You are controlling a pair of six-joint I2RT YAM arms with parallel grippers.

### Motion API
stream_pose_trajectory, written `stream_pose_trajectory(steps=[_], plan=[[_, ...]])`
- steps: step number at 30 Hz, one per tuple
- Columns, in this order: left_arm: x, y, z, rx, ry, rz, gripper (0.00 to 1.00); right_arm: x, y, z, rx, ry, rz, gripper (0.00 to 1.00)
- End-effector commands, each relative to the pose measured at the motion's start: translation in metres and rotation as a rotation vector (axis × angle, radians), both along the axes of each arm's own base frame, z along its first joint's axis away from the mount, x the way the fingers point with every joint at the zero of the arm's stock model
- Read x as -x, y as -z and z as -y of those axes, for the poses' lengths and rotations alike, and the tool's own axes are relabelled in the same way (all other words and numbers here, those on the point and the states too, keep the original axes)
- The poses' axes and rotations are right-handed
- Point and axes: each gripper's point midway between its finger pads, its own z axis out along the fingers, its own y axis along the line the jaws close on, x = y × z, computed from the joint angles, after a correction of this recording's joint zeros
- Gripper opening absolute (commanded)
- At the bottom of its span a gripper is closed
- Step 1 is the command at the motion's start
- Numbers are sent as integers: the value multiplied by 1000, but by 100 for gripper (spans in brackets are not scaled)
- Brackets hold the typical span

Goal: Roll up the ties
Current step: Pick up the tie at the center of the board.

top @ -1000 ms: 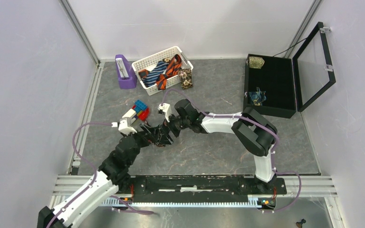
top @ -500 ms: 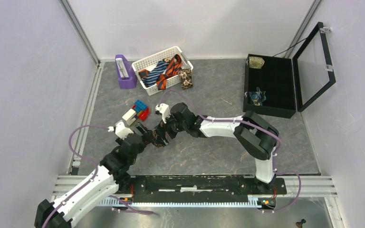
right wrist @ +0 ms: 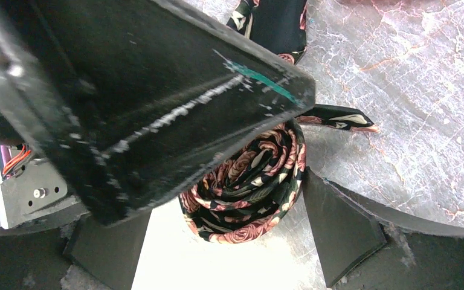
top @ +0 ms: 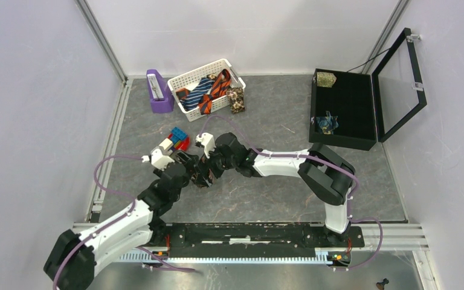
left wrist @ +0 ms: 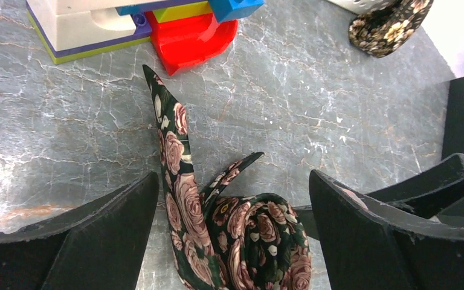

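Observation:
The dark tie with pink-cream roses (left wrist: 260, 241) lies on the grey table, most of it wound into a coil, its narrow tail running out toward the toy blocks. My left gripper (left wrist: 234, 178) is open, one finger on each side of the coil and tail. My right gripper (right wrist: 226, 199) is open and straddles the same coil (right wrist: 248, 193) from the opposite side, with one finger (right wrist: 338, 229) against the coil's edge. In the top view the two grippers, left (top: 192, 169) and right (top: 207, 171), meet over the tie (top: 202, 176).
Red, blue and white toy blocks (top: 174, 140) sit just behind the tie. A white basket (top: 232, 67) at the back holds striped ties, and a tan floral tie (top: 236, 99) lies beside it. A purple holder (top: 158, 90) stands at its left. An open black case (top: 362, 109) at the right holds two rolled ties.
My left gripper has moved only a little and is still at the coil. My right gripper has barely moved.

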Motion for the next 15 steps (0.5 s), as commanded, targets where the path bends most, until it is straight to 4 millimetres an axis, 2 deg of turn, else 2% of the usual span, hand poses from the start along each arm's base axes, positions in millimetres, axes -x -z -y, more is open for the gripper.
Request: stream_pose_trajectory(steps=[1,9,15], plan=[[-23,-31,9,67,-33,114,100,-3,-18,-10,-34,15,27,98],[-32,-39,17,123,-33,167,98,2,-9,-15,-20,55,21,98],[-34,-38,15,139,-7,197,98,-6,-5,-14,-8,133,50,98]])
